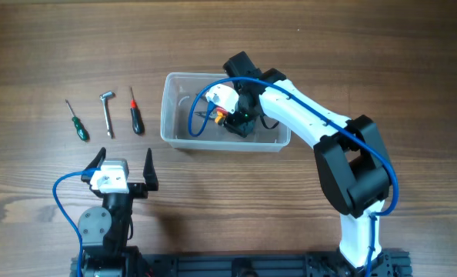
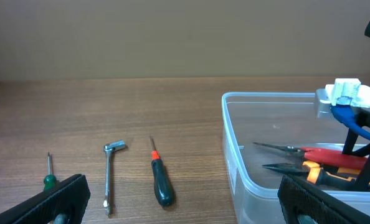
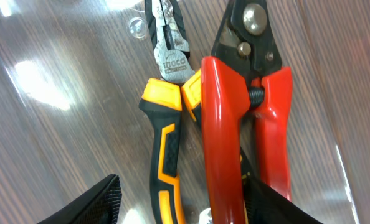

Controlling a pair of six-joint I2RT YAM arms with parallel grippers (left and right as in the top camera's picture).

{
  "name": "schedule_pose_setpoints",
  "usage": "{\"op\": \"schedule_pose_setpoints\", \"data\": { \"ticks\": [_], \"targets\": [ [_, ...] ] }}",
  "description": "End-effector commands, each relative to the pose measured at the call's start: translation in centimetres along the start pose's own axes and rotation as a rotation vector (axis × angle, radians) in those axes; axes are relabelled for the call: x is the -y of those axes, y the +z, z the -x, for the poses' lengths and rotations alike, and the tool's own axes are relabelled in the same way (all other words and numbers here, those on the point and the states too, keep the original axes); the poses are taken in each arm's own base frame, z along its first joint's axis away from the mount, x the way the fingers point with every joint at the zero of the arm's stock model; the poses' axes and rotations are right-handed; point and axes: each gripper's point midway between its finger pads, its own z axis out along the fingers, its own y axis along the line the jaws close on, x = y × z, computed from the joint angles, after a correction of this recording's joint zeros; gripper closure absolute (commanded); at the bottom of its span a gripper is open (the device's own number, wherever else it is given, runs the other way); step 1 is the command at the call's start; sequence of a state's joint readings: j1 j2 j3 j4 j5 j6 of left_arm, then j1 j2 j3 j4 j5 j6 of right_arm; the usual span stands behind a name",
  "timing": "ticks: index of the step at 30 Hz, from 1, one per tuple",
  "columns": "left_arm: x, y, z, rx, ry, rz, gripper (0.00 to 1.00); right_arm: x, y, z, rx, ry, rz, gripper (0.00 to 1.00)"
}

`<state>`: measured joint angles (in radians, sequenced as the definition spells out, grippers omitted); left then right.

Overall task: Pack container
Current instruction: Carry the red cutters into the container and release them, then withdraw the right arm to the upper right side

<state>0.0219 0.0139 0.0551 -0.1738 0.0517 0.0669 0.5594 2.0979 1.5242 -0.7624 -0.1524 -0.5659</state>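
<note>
The clear plastic container [image 1: 167, 108] stands at the table's middle, and its near corner shows in the left wrist view [image 2: 232, 149]. Inside lie red-handled pliers [image 3: 222, 124] and orange-and-black pliers [image 3: 163, 143], the red-handled ones partly on top; both also show in the left wrist view [image 2: 325, 155]. My right gripper [image 1: 240, 123] is down inside the container, open, its fingers [image 3: 185, 205] straddling the pliers' handles. My left gripper [image 1: 125, 165] is open and empty near the table's front, left of the container.
Three tools lie on the table left of the container: a green-handled screwdriver [image 1: 77, 121], an L-shaped metal wrench [image 1: 108, 114] and a dark screwdriver with a red collar [image 1: 135, 111]. They lie just ahead of the left gripper [image 2: 185, 205].
</note>
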Motion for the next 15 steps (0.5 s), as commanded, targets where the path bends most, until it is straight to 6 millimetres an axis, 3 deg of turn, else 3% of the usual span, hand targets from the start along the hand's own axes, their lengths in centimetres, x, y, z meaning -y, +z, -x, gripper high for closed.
{"op": "schedule_pose_setpoints", "data": {
  "ticks": [1,5,8,9,11,12,13,14,15],
  "targets": [
    [0.1,0.0,0.0,0.005,0.011,-0.007,0.00,0.6,-3.5,1.9,0.076,0.071,-0.037,0.39],
    [0.1,0.0,0.0,0.005,0.011,-0.007,0.00,1.7,-11.8,6.3,0.277,0.129,-0.125,0.40],
    [0.1,0.0,0.0,0.005,0.011,-0.007,0.00,5.0,-18.9,7.2,0.401,0.295,-0.316,0.48],
    [0.1,0.0,0.0,0.005,0.011,-0.007,0.00,7.3,-21.6,6.1,0.426,0.407,-0.432,0.46],
    [0.1,0.0,0.0,0.005,0.011,-0.007,0.00,10.4,-24.9,3.0,0.439,0.596,-0.588,0.36],
    [0.1,0.0,0.0,0.005,0.011,-0.007,0.00,12.1,-26.8,0.3,0.434,0.705,-0.654,0.34],
    [0.1,0.0,0.0,0.005,0.011,-0.007,0.00,13.1,-27.7,-1.8,0.421,0.772,-0.684,0.30],
    [0.1,0.0,0.0,0.005,0.011,-0.007,0.00,13.9,-28.3,-3.6,0.405,0.820,-0.700,0.20],
    [0.1,0.0,0.0,0.005,0.011,-0.007,0.00,14.8,-28.7,-5.4,0.388,0.872,-0.715,0.20]
  ]
}}
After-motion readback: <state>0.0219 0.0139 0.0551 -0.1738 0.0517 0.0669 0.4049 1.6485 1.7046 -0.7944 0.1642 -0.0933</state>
